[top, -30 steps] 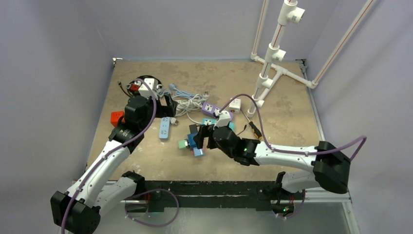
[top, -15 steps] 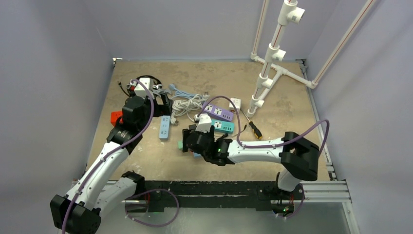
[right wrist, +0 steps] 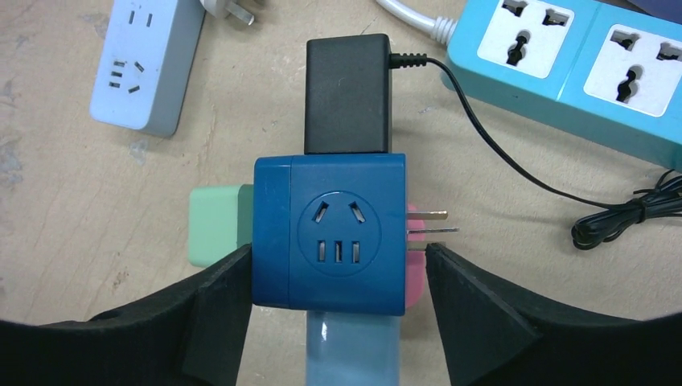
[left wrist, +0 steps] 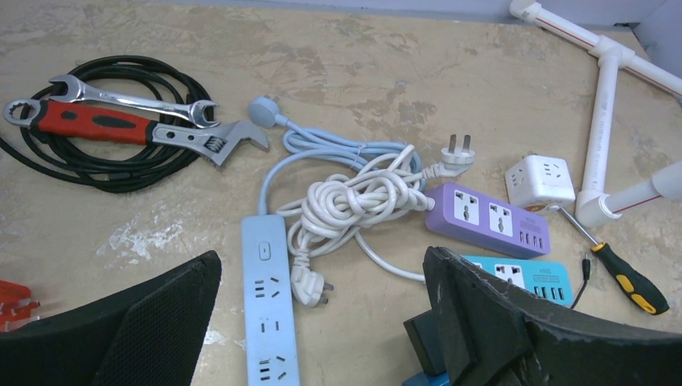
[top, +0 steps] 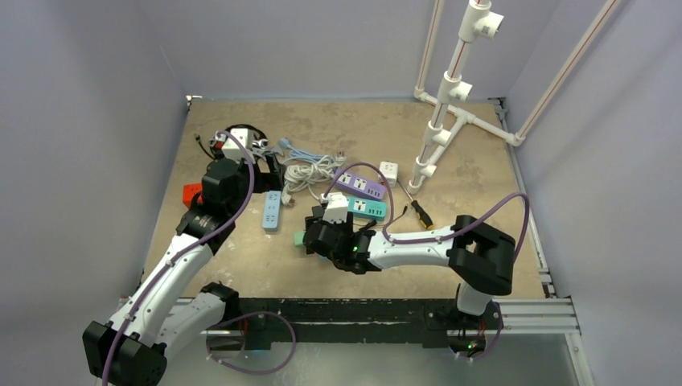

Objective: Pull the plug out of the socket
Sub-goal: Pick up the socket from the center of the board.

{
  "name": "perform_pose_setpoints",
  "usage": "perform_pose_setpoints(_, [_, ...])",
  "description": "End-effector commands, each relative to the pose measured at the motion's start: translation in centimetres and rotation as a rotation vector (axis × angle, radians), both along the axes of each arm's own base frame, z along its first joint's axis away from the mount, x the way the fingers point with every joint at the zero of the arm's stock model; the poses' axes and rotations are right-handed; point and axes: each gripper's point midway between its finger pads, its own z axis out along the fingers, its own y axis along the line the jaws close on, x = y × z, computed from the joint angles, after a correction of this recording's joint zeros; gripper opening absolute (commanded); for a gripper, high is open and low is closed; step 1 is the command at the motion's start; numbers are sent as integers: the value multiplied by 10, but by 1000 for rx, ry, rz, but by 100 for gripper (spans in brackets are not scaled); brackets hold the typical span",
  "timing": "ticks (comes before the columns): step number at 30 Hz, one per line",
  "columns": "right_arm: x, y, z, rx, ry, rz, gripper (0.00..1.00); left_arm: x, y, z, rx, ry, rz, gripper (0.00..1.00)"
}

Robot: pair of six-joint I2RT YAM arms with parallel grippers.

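Note:
A blue cube socket (right wrist: 330, 233) lies on the table with a black adapter plug (right wrist: 347, 95) in its far face. A mint plug (right wrist: 215, 225) sits on its left, a pink plug (right wrist: 414, 273) beneath the cube's own bare prongs on its right, and a light-blue plug (right wrist: 354, 350) on its near side. My right gripper (right wrist: 334, 273) is open and straddles the cube, left finger at its side, right finger apart. In the top view my right gripper (top: 320, 233) covers the cube; the mint plug (top: 299, 239) shows. My left gripper (left wrist: 318, 322) is open and empty above a light-blue power strip (left wrist: 269, 305).
A white coiled cord (left wrist: 354, 197), purple strip (left wrist: 486, 219), teal strip (left wrist: 523, 277), white cube (left wrist: 540, 181) and screwdriver (left wrist: 619, 273) lie behind. Wrenches (left wrist: 121, 121) rest on a black cable coil (left wrist: 48, 157) at far left. A white pipe frame (top: 450, 104) stands at the back right.
My right gripper has come down over the blue cube socket, which now sits between its open fingers. The left arm has shifted only slightly.

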Motion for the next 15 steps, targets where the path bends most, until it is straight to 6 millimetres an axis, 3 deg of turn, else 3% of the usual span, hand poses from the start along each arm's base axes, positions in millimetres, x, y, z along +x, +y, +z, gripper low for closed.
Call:
perform_pose_setpoints(1, [6, -1, 9, 18, -26, -53, 73, -1, -1, 13, -9, -36, -14, 96])
perform_pose_setpoints(5, [8, -3, 12, 15, -37, -60, 58, -1, -3, 12, -13, -33, -28, 96])
perform_pose_setpoints(9, [11, -6, 22, 25, -64, -70, 28, -2, -13, 11, -26, -34, -82, 96])
perform_pose_setpoints(12, [18, -14, 45, 48, -128, -78, 3, -6, -27, 14, -45, -47, -164, 96])
perform_pose_setpoints(15, [32, -29, 81, 83, -223, -95, 0, -10, -39, 20, -60, -71, -240, 95])
